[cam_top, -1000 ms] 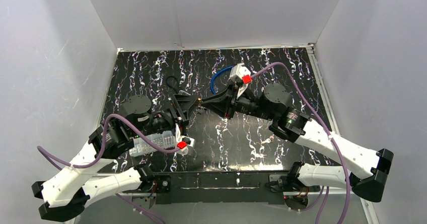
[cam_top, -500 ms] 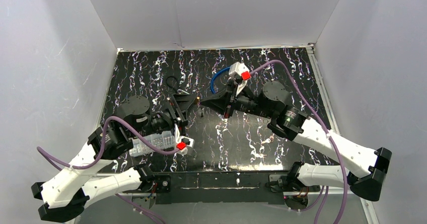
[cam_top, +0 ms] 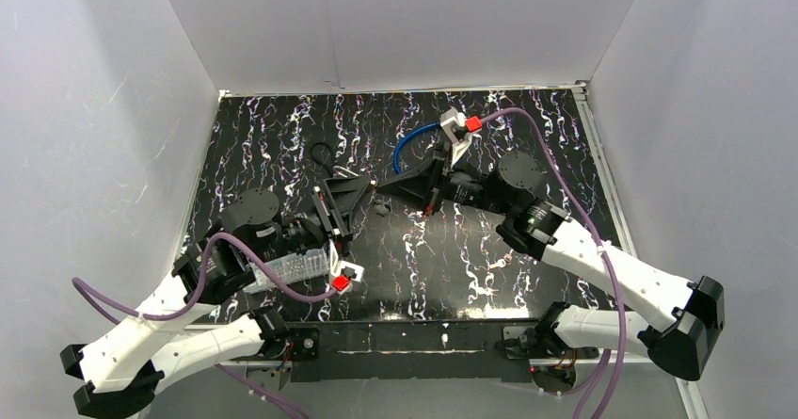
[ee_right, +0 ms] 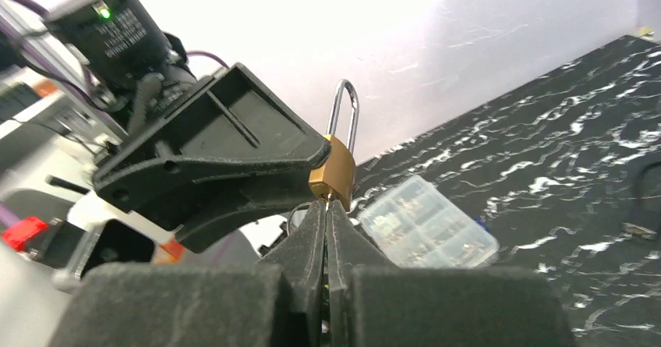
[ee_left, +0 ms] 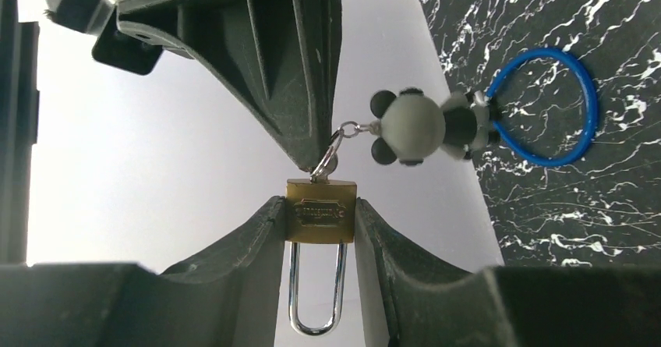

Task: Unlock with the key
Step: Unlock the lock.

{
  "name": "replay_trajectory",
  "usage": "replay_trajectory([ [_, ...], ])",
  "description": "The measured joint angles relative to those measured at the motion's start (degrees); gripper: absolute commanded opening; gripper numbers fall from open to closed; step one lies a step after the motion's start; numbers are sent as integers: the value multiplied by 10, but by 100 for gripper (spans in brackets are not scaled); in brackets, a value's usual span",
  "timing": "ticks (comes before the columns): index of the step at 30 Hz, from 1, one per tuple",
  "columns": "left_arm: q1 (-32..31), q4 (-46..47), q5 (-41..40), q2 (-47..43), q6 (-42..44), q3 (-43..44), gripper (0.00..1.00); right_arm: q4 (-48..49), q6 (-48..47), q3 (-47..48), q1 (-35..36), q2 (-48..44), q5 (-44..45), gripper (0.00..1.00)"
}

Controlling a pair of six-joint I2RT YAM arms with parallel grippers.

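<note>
Both stretched inward: left claw (ee_left: pixel 320 207) clamps padlock (ee_right: pixel 333 177), right claw (ee_right: pixel 327 214) pinches key (ee_left: pixel 321 174)

Top view overhead, far; both wrist views close, share padlock (ee_left: pixel 320 210).

padlock body (ee_left: pixel 321 210): brass as I read it, satin yellow, stamped plate on the face.
shackle (ee_left: pixel 317 292): bright steel, polished and smooth.
key (ee_right: pixel 330 198): I get only a sliver of pale metal, so I cannot judge the finish.
key ring (ee_left: pixel 330 154): thin shiny wire.
figure charm (ee_left: pixel 413 126): grey and black, matt; looks like soft plastic to me.
blue loop (ee_left: pixel 592 101): glossy, smooth coating.
left gripper (ee_left: pixel 321 207): black plastic, matt, faintly grainy.
right gripper (ee_right: pixel 327 204): the same matt black plastic on my feed.
table (ee_left: pixel 592 207): black with white veining, smooth, low sheen.
box (ee_right: pixel 429 222): clear plastic, glossy.
walls (cam_top: pixel 376 24): white, matt, flat.
arm shells (cam_top: pixel 612 264): white plastic, smooth.
</note>
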Motion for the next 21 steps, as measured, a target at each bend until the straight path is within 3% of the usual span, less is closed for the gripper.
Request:
replay_trajectory([
  [12, 1, 69, 16, -29, 67, -55, 0, 205, 239, -72, -53, 34, -53, 1],
  [17, 2, 68, 15, -30, 60, -56, 0, 203, 252, -70, -62, 36, -71, 33],
  [21, 0, 41, 20, -31, 26, -42, 0, 106, 164, -49, -68, -7, -59, 52],
])
